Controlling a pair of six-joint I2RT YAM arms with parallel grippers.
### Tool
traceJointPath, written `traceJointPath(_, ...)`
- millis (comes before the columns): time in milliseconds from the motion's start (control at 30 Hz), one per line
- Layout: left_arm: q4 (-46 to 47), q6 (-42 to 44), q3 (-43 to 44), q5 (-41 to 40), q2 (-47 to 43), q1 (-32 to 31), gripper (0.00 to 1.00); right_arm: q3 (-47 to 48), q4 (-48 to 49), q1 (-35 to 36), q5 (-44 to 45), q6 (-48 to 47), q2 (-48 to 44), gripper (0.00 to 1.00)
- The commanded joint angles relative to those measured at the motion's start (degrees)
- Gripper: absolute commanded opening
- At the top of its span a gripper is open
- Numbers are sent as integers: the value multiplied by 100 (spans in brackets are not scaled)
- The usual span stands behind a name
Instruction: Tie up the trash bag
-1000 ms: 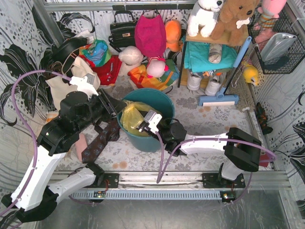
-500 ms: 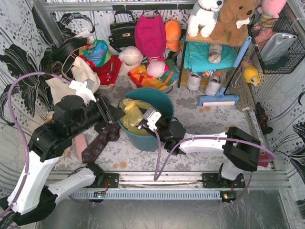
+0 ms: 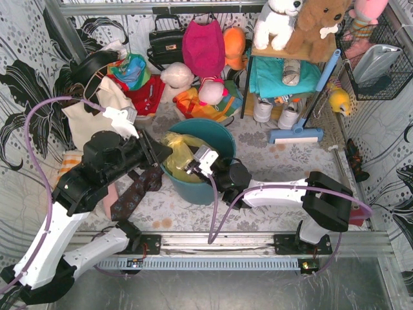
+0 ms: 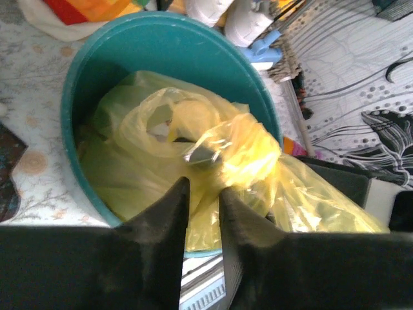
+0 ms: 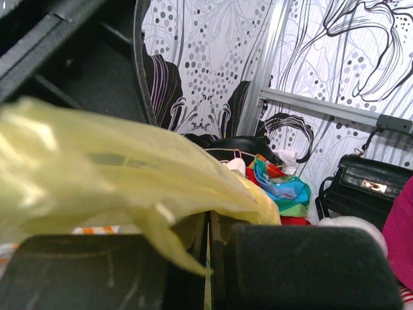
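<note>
Item: trash bag (image 3: 179, 154), in teal bin (image 3: 216, 137) | Feel: likely light, thin, slippery | Hold: gathered neck | My left hand (image 4: 202, 194) nearly closed on film | Right hand (image 5: 208, 236) pinching film.

Trash bag (image 3: 179, 154) inside bin (image 3: 213, 137)

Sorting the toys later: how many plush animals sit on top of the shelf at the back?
2 partly visible: a white dog and a brown teddy bear beside it. A pink plush further right is cropped; more may be hidden.
</note>
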Motion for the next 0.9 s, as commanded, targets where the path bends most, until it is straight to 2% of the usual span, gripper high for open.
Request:
traceJointPath(0,843,237,-201,497,-150,-22,20,220,30,-6,10,65,115,0)
traceJointPath(67,838,167,-294,780,-204,-20,8,264,47,-6,40,40,172,0)
traceJointPath(133,822,60,-424,990,-267,-22,4,332,92,-1,111,-2,237,0)
traceJointPath(300,1004,-251,-891,1640,-447,-27,0,436,304,-5,357,-77,426,0)
traceJointPath(600,1156,-503,-1560,1863,-595,-28,0,420,682,-1,400,-24,590,0)
traceJointPath(633,1112,-477,-1602,1793,-607,-25,3,400,738,-5,366,-7,600,0)
traceJointPath(700,838,-338,-1541,1627,-617,-27,19,375,754,-6,304,32,610,0)
traceJointPath(867,103,162,-728,1272,-556,-25,52,347,772,-5,235,102,619,0)
